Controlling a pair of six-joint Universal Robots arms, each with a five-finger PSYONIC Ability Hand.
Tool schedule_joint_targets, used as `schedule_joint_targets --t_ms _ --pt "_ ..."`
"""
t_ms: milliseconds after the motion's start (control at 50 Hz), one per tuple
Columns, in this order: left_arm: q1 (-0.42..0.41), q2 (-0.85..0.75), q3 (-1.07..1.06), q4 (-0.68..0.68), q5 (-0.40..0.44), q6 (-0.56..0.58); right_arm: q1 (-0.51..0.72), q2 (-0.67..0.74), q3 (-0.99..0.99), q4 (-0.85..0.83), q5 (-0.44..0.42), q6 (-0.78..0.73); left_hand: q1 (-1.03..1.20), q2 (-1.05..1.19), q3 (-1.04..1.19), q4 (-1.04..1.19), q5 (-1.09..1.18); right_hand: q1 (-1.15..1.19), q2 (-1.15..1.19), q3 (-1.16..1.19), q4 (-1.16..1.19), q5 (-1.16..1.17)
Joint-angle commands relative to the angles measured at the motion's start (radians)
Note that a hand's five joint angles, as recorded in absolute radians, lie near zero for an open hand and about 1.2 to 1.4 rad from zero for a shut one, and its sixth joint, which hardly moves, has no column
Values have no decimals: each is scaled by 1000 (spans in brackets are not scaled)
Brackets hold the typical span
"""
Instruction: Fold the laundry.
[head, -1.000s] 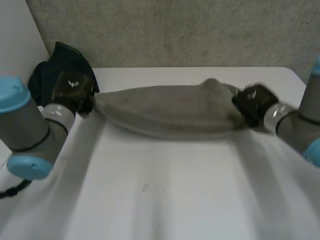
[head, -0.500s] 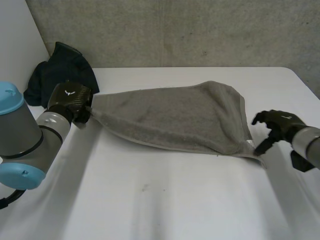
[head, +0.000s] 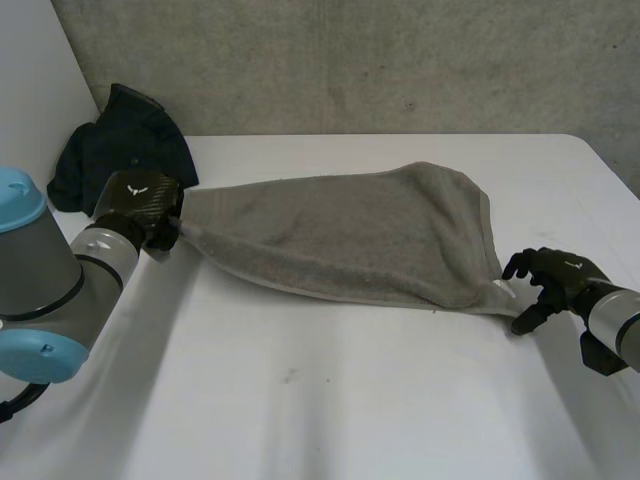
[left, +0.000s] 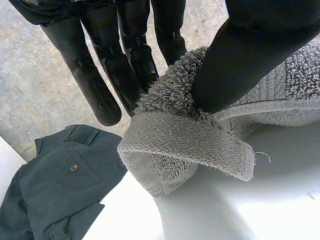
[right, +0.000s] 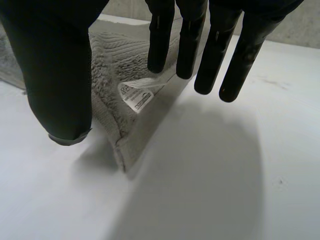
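Note:
A grey towel (head: 350, 235) lies stretched across the white table (head: 330, 400), folded over itself. My left hand (head: 140, 205) is at its left corner. In the left wrist view the thumb (left: 250, 55) presses the towel corner (left: 185, 145) against the fingers (left: 105, 80), so this hand is shut on it. My right hand (head: 555, 275) hovers just off the towel's right corner, open, with its fingers spread. In the right wrist view the fingers (right: 220, 50) hang over the towel corner (right: 107, 85) and its white label (right: 136, 94), touching neither.
A dark green garment (head: 125, 140) lies bunched at the table's far left corner, behind my left hand; it is also beside the hand (left: 55, 190) in the left wrist view. A grey wall (head: 400, 60) stands behind the table.
My right hand has let go of the towel's right end and come down close to the table. That end has dropped to the table. My left hand has kept its grip.

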Motion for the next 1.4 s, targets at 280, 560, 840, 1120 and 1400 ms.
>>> schedule_joint_targets --t_ms 280,560,840,1120,1400 --pt "1 37 2 -40 -2 12 98 58 -138 -21 7 5 274 196 204 193 239 925 841 842 844 862" --pt "77 244 -34 -469 0 279 36 -324 -193 508 12 -657 274 196 204 193 239 925 841 842 844 862" --pt "48 264 -183 -545 0 419 55 -350 -124 625 130 -852 274 196 204 193 239 925 841 842 844 862" --pt "25 -49 85 -285 -20 302 166 13 -328 335 271 -733 274 196 204 193 239 925 841 842 844 862" --pt "-16 -359 393 -228 -170 264 224 345 -714 252 395 -722 274 196 204 193 239 925 841 842 844 862"
